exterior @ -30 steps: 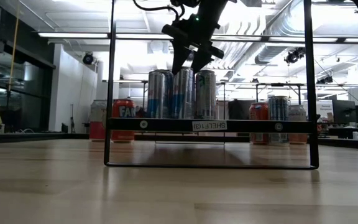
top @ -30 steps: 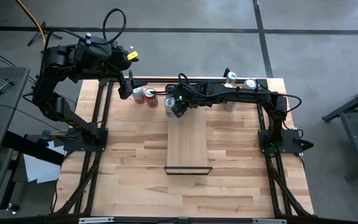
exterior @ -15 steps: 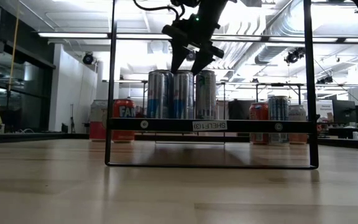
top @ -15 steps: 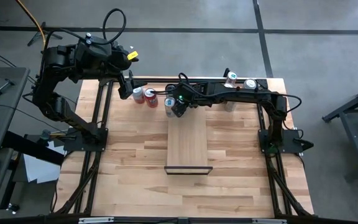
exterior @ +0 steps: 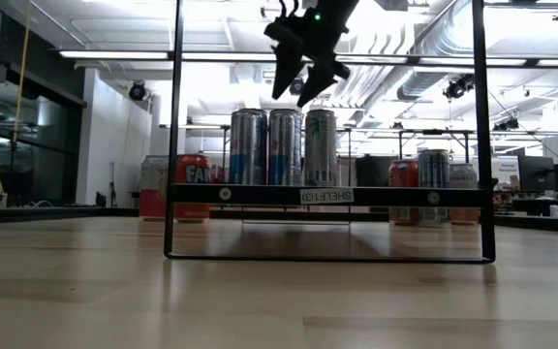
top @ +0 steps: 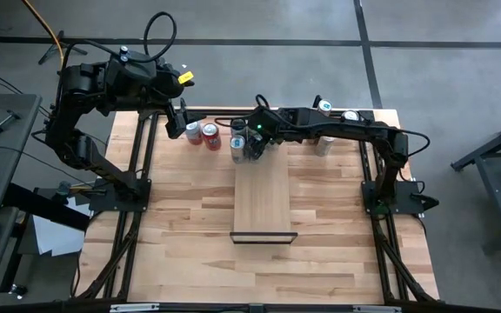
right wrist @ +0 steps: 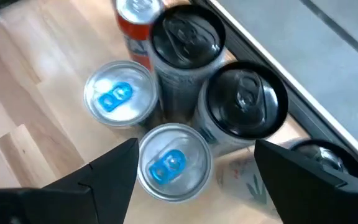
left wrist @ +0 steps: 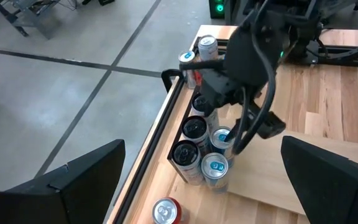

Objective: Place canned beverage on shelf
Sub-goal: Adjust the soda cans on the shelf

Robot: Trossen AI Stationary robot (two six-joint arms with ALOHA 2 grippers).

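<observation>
shelf (exterior: pixel 327 195) on plank-patterned wooden tabletop (exterior: pixel 279 301)

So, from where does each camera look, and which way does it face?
High: above the table, straight down; shows both arms, the shelf.
Low: at tabletop height, level across; shows the right end effector open above the cans.
Left wrist: on the left arm, facing the right arm; own fingers at the bottom.
Right wrist: on the right arm, looking down on can tops; own fingers show.
All four share the cans.
</observation>
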